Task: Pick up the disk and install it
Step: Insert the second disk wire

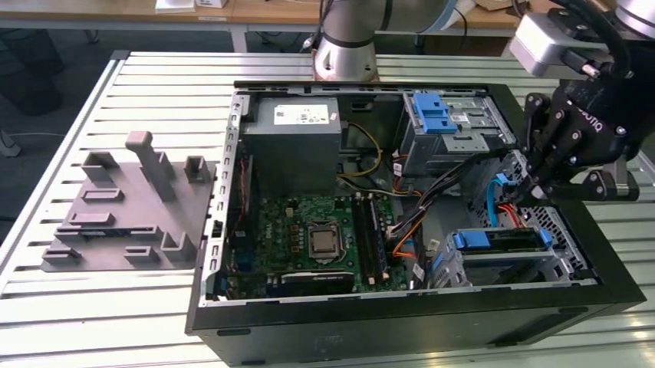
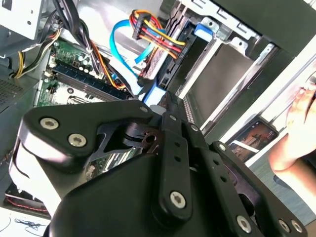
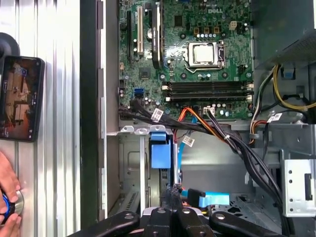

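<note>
The disk (image 1: 501, 244), framed by its blue carrier, stands on edge in the drive bay at the case's front corner, on the exterior view's right. In the first wrist view its blue carrier end (image 3: 160, 150) shows in the bay slot, with a dark narrow edge running back toward the gripper. My black gripper (image 1: 519, 198) hangs just above the disk with its fingers drawn together and nothing between them. It also shows in the first wrist view (image 3: 171, 211) and the second wrist view (image 2: 163, 101). Cables pass between it and the disk.
The open computer case (image 1: 220, 230) holds a motherboard (image 1: 317, 234), a grey power-supply box (image 1: 297, 146) and a metal cage with a blue latch (image 1: 445, 115). Coloured cables (image 2: 153, 34) crowd the bay. A grey fixture (image 1: 128, 207) lies beside the case. A person's hand (image 3: 7, 197) and a phone (image 3: 22, 98) rest on the table.
</note>
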